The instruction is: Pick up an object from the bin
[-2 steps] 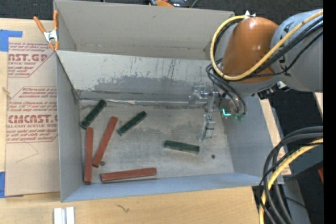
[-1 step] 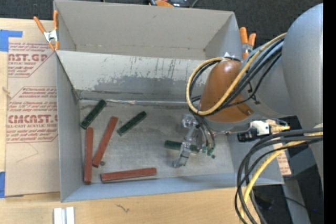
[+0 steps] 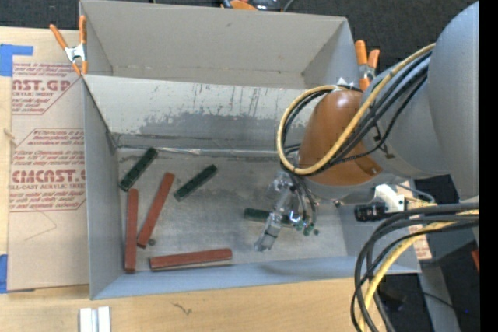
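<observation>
1. Grey metal bin holds a few loose bars scattered on its floor.
2. The tool is low over the right part of the floor, under the arm's orange cover and looping cables.
3. How far the tool is open cannot be told, nor whether it grips anything.
4. A short dark green bar lies flat just left of the tool, its right end reaching the tool's metal; whether they touch is unclear.
5. Two longer green bars lie slanted further left, one mid-floor, one near the left wall.
6. Three red-brown bars lie at the left: a slanted one, one along the left wall, one along the near wall.
</observation>
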`<action>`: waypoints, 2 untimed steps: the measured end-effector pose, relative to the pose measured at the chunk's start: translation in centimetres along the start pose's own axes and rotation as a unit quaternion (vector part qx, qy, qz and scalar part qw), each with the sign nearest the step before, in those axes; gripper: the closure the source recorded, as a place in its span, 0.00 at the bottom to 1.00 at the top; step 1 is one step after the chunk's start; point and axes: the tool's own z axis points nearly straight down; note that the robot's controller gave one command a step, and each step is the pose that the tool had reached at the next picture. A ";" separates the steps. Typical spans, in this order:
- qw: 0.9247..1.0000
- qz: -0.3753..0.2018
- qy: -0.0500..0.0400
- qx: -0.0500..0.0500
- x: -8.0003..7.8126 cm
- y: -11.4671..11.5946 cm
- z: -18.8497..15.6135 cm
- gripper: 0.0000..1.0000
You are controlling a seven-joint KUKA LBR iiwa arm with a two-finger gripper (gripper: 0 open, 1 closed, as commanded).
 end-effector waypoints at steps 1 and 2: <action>0.990 0.139 0.000 0.001 0.1 -1.5 0.1 0.00; 0.991 0.136 0.001 0.002 0.6 -0.5 3.3 0.00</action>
